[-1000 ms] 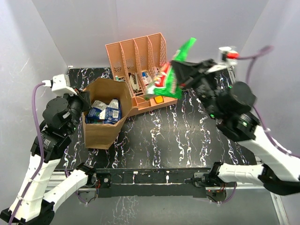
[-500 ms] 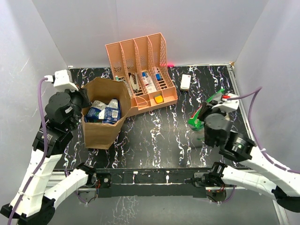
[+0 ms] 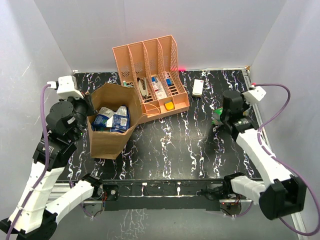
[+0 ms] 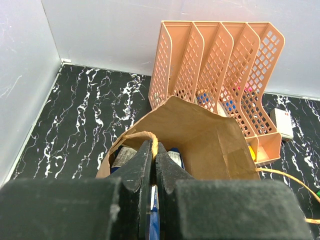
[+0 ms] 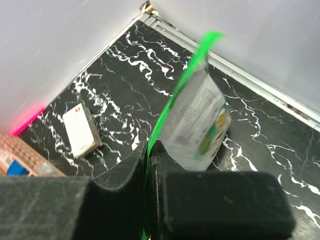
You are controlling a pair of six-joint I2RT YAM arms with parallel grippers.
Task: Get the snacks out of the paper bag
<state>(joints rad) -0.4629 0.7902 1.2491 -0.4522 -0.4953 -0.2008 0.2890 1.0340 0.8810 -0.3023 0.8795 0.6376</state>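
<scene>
Paper bag: a brown kraft paper bag (image 3: 112, 120) is seen standing upright and open-topped on the black marbled counter (image 3: 175, 145), just beside the left front corner of the orange file rack (image 3: 150, 65); its sides are creased.
Bag contents: several blue packets (image 3: 114, 120) with white print are packed inside, below the rim, glossy and crumpled against one another; their number cannot be told.
Rack contents: small toiletry items (image 3: 157, 86) are stood in the slotted compartments, too small to be named, and a small yellow-orange piece (image 3: 170, 106) is lodged in the low front tray.
Green chip bag: one green chip bag (image 5: 197, 120) is out of the paper bag, held up above the counter well to the right of the rack, past the small white box (image 3: 198, 87) that lies flat between the two.
Look of the chip bag: a bright green edge seam and a silvery printed back are shown; it is hung upright and edge-on, and whether its lower end touches the counter cannot be told.
Left fingers: the left fingers (image 4: 150, 152) are clenched on the bag's rim on the side away from the rack, opposite where the thin loop handle (image 4: 142, 134) is attached.
Right fingers: the right fingers (image 5: 152, 155) are clamped on the green seam of the chip bag.
</scene>
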